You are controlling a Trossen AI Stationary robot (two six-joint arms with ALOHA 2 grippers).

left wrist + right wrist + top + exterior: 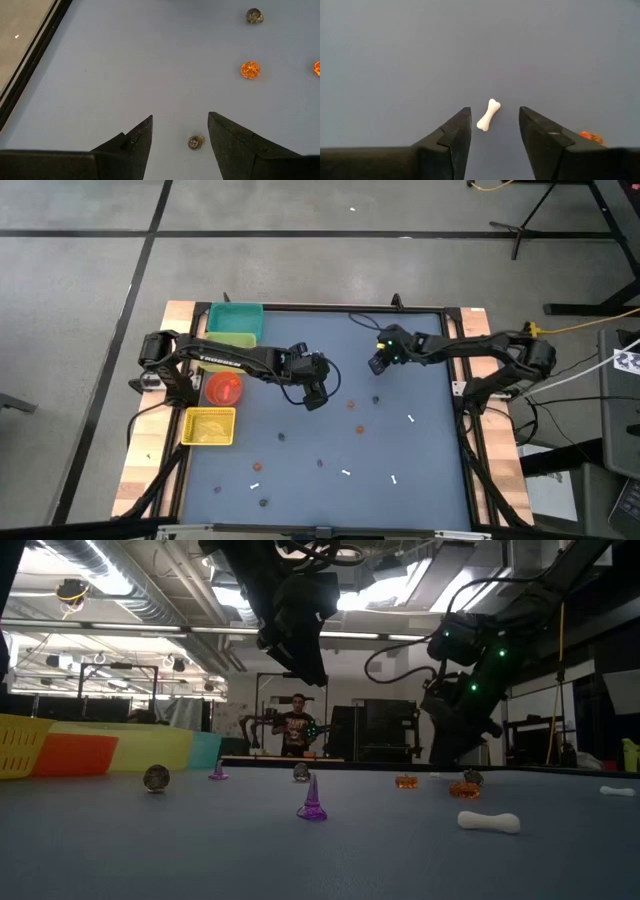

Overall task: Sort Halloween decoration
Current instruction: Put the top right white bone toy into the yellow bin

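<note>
Blue-grey mat (pixel 300 465) carries scattered trinkets. My left gripper (pixel 180 131) hangs part open and empty above a small greyish round one (pixel 195 142), orange pumpkin (pixel 250 69) farther off; right gripper (pixel 495 122) parted, empty, white bone (pixel 488 114) between its fingers

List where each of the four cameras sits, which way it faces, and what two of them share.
High: overhead, straight down on the table; both arms show.
Low: at tabletop height, facing the room; both arms hang in from above.
Left wrist: past the open left gripper at a small round trinket.
Right wrist: past the open right gripper at a white bone.
Shared: left wrist and low both show orange pumpkins.
</note>
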